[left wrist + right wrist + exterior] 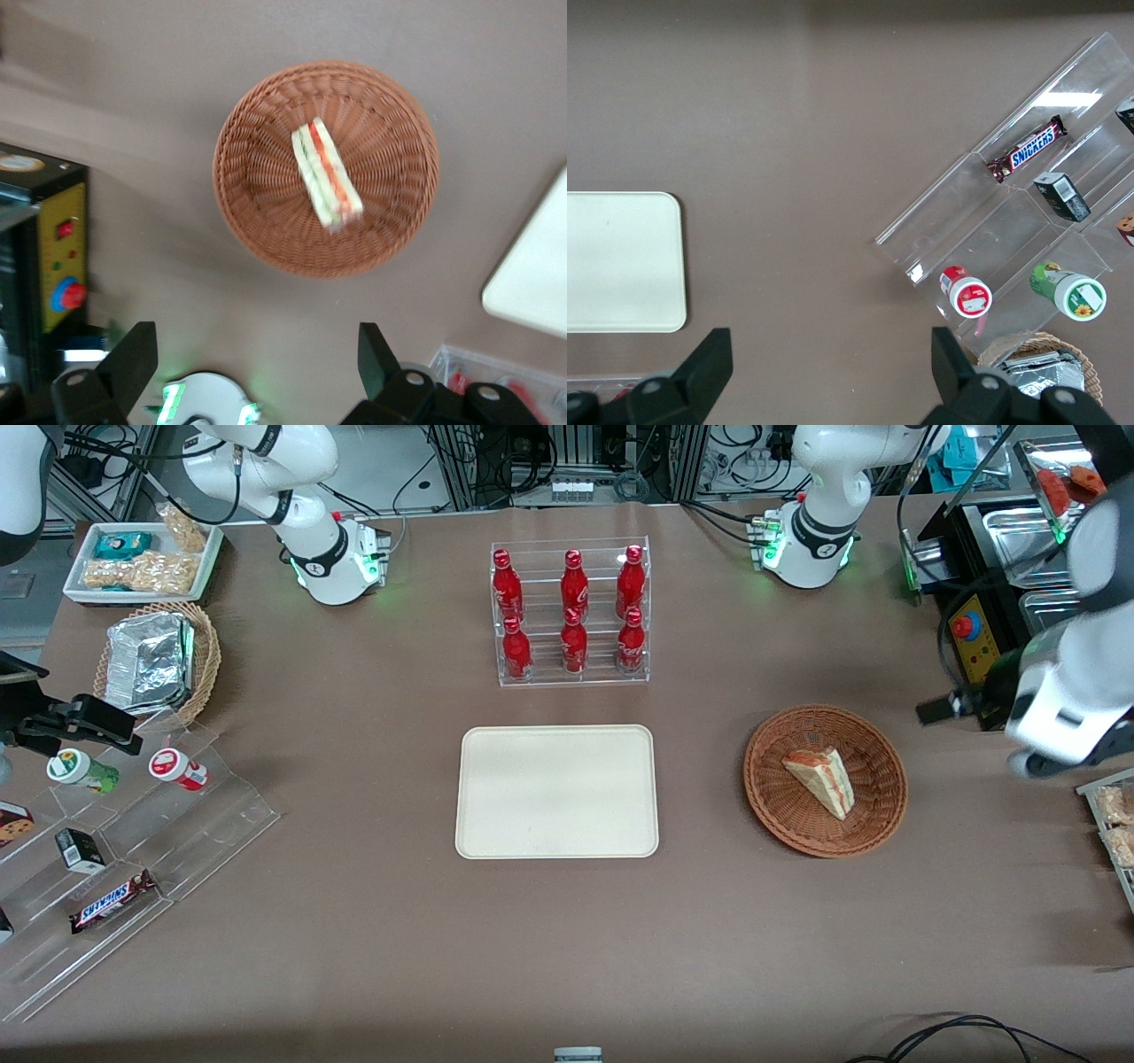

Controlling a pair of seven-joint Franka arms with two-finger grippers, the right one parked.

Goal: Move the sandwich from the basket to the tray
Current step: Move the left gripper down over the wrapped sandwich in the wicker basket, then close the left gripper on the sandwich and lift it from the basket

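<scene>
On the worktop [354, 921], front view: one sandwich [820, 779] lies inside one reddish-brown basket [780, 815], slightly toward the rim nearer my base. One cream tray [556, 791] sits bare beside the basket, toward the parked arm's end, with a strip of open worktop between them. One clear rack [570, 613] holding six red bottles [574, 586] stands farther from the camera than the tray, apart from it. My arm [1072, 691] shows blurred at the working end of the worktop, beside the basket and not over it. Broad open worktop lies nearer the camera than tray and basket.

Left wrist view: my end effector [257, 354] hangs released, both fingers [133, 359] spread wide, grasping nothing, well above the worktop. The basket is fully visible with the sandwich's striped cut edge facing up; one tray corner [532, 274] shows near it, not touching.

Right wrist view: one stepped acrylic display [992, 221] carries one Snickers bar [1028, 150], two dark boxes [1063, 197] and two capped jars [966, 292]. Open worktop separates it from the tray edge.
</scene>
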